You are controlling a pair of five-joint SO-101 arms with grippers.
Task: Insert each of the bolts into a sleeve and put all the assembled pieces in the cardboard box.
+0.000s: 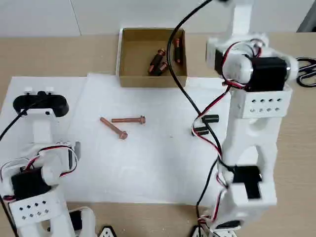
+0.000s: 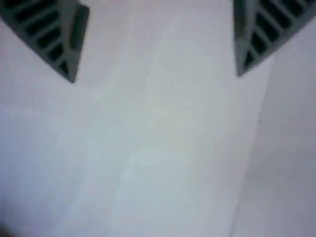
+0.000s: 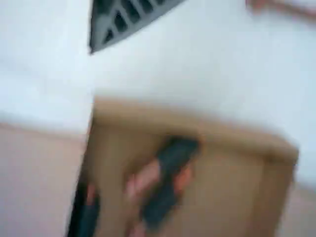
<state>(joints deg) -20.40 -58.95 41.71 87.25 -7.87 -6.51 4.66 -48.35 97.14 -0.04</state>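
Two copper bolts (image 1: 128,120) (image 1: 113,128) lie loose on the white sheet (image 1: 148,163), left of centre. Two black sleeves (image 1: 211,118) (image 1: 200,131) lie on the sheet beside the right arm. The cardboard box (image 1: 127,54) at the back holds several assembled pieces (image 1: 158,61). My left gripper (image 2: 155,39) hovers open over bare sheet at the left, with nothing between its fingers. My right arm (image 1: 247,69) stands high beside the box. In the right wrist view part of my right gripper (image 3: 123,22) hangs above the box (image 3: 192,128) and its assembled pieces (image 3: 168,177).
A black cable (image 1: 180,79) runs from the back across the box's right side and down to the right arm. Scissors (image 1: 307,69) lie at the table's right edge. The left arm's base (image 1: 39,197) stands at the front left.
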